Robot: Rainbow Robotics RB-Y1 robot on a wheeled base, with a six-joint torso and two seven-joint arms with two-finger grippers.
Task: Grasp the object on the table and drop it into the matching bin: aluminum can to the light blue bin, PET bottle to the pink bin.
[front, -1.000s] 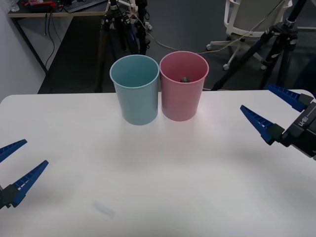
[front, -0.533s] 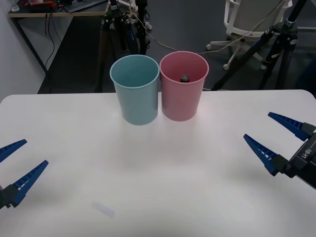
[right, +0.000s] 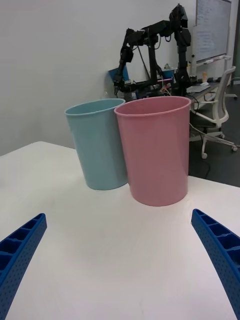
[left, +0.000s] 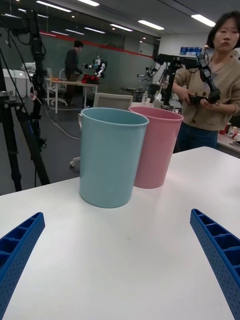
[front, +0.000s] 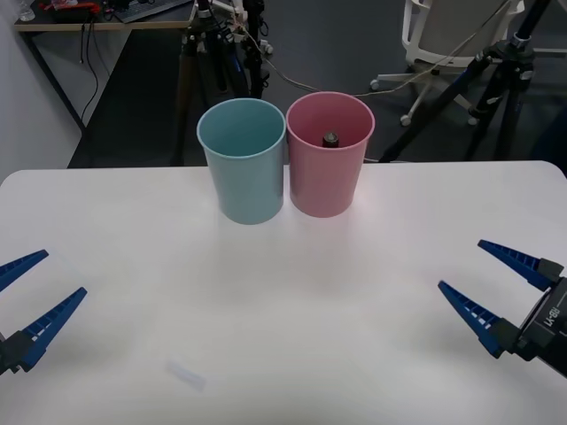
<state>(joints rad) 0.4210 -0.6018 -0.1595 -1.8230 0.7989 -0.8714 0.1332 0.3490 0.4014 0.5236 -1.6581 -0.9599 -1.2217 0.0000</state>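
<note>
The PET bottle [front: 330, 139] lies inside the pink bin [front: 330, 168]; only its dark cap end shows over the rim. The light blue bin [front: 243, 164] stands touching the pink bin's left side at the back of the white table [front: 283, 292]. My right gripper [front: 503, 283] hovers open and empty over the table's right front, well away from the bins. My left gripper [front: 31, 292] stays open and empty at the table's left front. Both wrist views show the pink bin [right: 156, 150] [left: 155, 145] and the light blue bin [right: 97, 145] [left: 110, 155] from the side.
A faint small mark [front: 186, 375] lies on the table near the front left. Tripods, cables and a white chair [front: 443, 35] stand on the floor behind the table. A person [left: 212, 85] holding a controller stands beyond the table's far edge.
My right gripper has drawn back from beside the bins toward the table's right front, staying open. The left arm has not moved.
</note>
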